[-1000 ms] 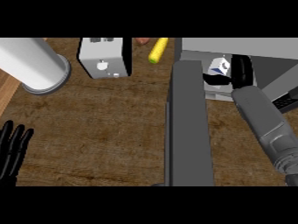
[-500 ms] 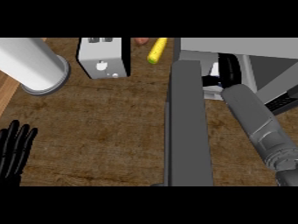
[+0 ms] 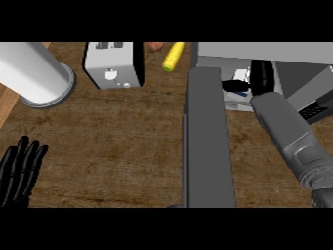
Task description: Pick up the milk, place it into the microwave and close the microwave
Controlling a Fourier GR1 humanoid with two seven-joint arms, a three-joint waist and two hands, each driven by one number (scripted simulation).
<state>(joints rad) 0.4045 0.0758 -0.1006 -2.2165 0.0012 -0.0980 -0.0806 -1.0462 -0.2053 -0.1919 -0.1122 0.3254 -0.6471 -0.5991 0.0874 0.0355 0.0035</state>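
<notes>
Right hand [image 3: 260, 78], head view: it is at the mouth of the microwave [image 3: 270, 51], fingers and thumb wrapped on the milk [image 3: 237, 99]. The hand hides most of the carton; only white and blue patches show around the thumb. The milk sits at the cavity opening, just right of the door's hinge end. I can't tell whether it rests on the cavity floor or hangs above it.

The microwave door [image 3: 208, 146] is swung fully open, a long grey slab running toward the view's lower edge, with the right forearm close alongside it. Left hand [image 3: 16, 176] is flat and open at lower left, moving slowly to the right. Toaster [image 3: 111, 66], white cylinder [image 3: 21, 68] and a yellow item [image 3: 173, 56] are well apart from the action.

My read is placing is under way; release and door close are not done.

Risks:
- Letting go while the carton is at the lip or tilted: it could tip out onto the table.
- Pulling the hand out with the thumb across the carton: it could drag the milk back out.
- Swinging the door with the milk not deep enough: the door hits the carton and won't latch.
- Forearm is close to the door, so an early bump is possible.
</notes>
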